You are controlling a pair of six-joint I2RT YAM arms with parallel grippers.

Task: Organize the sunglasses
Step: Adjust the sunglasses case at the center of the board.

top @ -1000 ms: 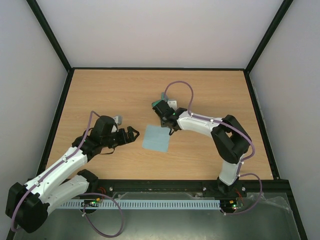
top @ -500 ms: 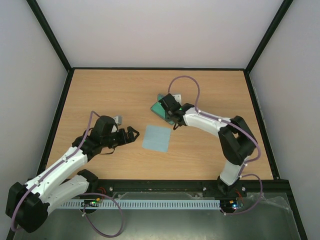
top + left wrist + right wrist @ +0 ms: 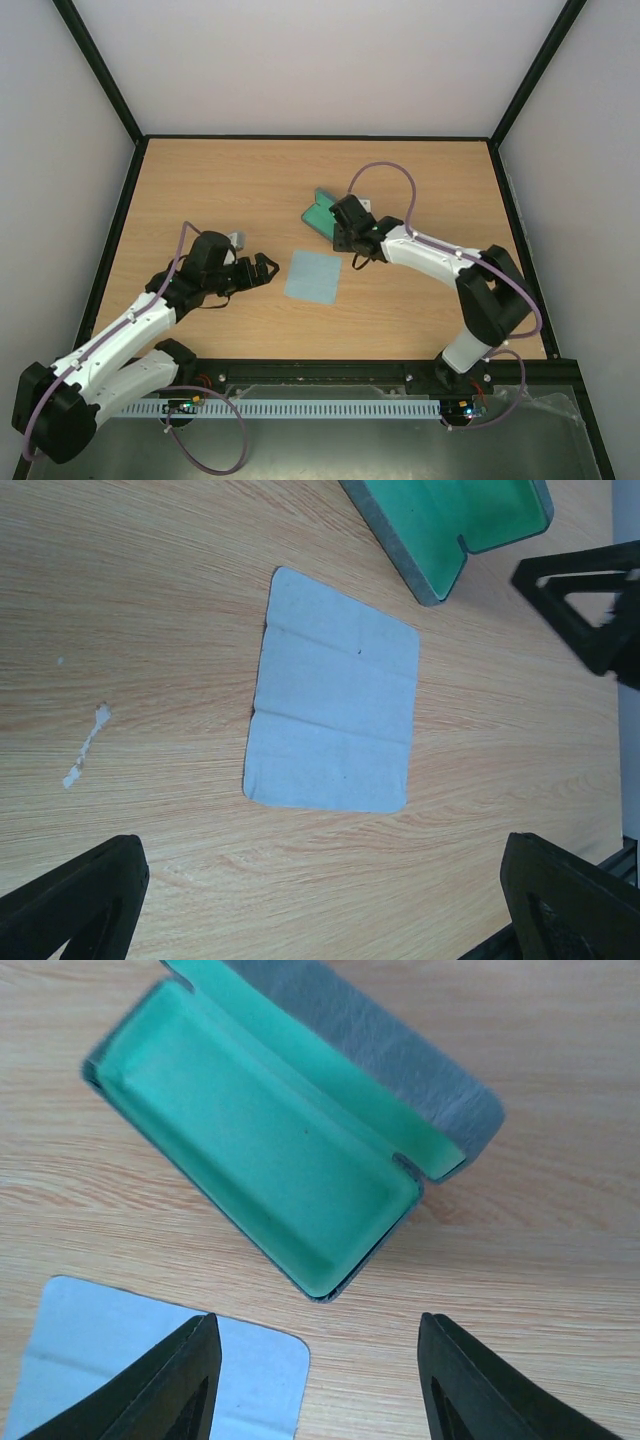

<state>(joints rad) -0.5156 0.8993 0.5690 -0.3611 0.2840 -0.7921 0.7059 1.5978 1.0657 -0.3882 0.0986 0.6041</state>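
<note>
Since a second ago, the right end effector (image 3: 315,1360) is no longer covering the case (image 3: 270,1170) and is now hanging just to the right of it. The left arm is keeping the same pose.

Nearest the bases, the left end effector (image 3: 320,880) is hovering low over the counter (image 3: 200,190). Its fingers are spreading wide with nothing between them, and it is aiming at the light blue cloth (image 3: 335,720), which is lying flat just ahead. Beyond the cloth, the right end effector is standing partly open and gripping nothing.

Farthest off, the case is lying open with its green lining bare. Its long axis is running slantwise to the counter's edges, and it is sitting close to the cloth without touching it.

The sunglasses are not showing in any view, so which way they are lying from either arm cannot be told; they are not sitting in the case. The right arm is sitting nearer the case, and nothing is blocking its mouth.
</note>
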